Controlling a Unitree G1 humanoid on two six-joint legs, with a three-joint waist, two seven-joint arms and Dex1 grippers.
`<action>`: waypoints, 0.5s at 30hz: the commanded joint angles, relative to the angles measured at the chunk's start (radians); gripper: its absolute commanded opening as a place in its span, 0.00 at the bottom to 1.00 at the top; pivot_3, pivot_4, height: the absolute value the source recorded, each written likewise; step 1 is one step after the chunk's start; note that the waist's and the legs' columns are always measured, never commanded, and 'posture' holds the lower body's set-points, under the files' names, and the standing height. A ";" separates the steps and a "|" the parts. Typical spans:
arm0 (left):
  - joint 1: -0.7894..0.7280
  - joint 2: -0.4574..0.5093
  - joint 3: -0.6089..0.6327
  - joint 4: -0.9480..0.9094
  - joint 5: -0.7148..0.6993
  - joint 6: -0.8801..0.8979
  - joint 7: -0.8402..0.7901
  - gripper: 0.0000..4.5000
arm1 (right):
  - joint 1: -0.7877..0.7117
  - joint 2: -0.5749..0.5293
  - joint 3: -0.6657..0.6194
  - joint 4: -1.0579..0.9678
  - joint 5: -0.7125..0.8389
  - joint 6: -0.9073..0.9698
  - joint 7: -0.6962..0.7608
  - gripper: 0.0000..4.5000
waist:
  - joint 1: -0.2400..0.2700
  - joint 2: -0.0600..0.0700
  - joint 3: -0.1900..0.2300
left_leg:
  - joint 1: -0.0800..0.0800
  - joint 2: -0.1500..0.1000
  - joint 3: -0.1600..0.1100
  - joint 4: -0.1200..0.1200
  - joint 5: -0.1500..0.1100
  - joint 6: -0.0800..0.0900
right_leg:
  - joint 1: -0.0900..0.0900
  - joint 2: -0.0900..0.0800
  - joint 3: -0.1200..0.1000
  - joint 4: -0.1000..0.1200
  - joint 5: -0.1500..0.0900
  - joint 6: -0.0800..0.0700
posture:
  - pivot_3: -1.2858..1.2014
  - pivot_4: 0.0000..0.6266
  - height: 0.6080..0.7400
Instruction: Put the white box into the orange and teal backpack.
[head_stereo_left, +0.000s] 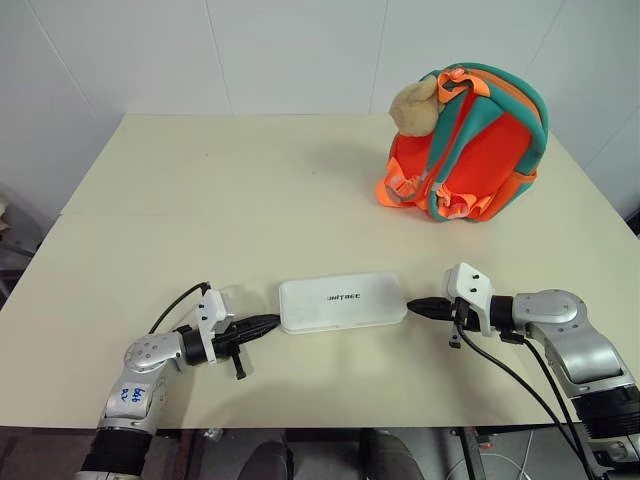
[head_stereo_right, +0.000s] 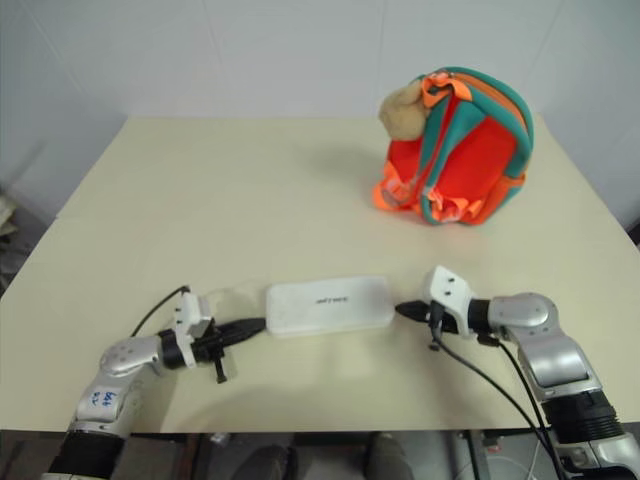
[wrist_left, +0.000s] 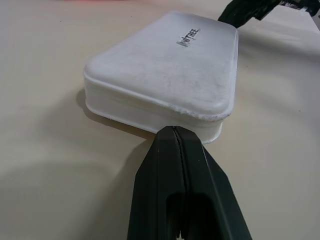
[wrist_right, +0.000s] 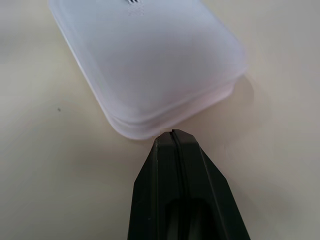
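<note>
cream table (head_stereo_left: 200, 200), white wall behind. the white box (head_stereo_left: 341, 302) lies flat at the near edge; the orange and teal backpack (head_stereo_left: 470, 150) stands far right. my left gripper (head_stereo_left: 272, 322) and right gripper (head_stereo_left: 412, 305), fingers pressed together, flank its ends; i'd squeeze evenly before lifting.

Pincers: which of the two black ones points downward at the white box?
The right pincer: it slopes down toward the white box, its tip at that short end. The left pincer lies level, low over the table.
</note>
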 joint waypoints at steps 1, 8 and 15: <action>-0.013 -0.003 0.001 -0.012 -0.002 -0.016 0.006 0.00 | 0.006 0.001 -0.013 -0.051 0.025 0.012 0.003 0.03 | 0.000 0.000 0.000 | 0.000 0.000 0.000 0.000 0.000 0.000 | 0.000 0.000 0.000 0.000 0.000 0.000 | 0.52 0.24 1.00; -0.012 -0.004 0.002 -0.022 -0.002 -0.010 0.020 0.00 | 0.030 -0.007 0.007 -0.153 0.061 0.108 0.025 0.03 | 0.001 0.000 0.000 | 0.000 0.000 0.000 0.000 0.000 0.000 | 0.000 0.000 0.000 0.000 0.000 0.000 | 0.52 0.24 1.00; -0.002 -0.009 -0.002 -0.040 -0.007 0.002 0.027 0.00 | 0.054 -0.036 -0.001 -0.215 0.071 0.174 0.038 0.03 | 0.002 0.000 0.000 | 0.000 0.000 0.000 0.000 0.000 0.000 | 0.000 0.000 0.000 0.000 0.000 0.000 | 0.52 0.24 1.00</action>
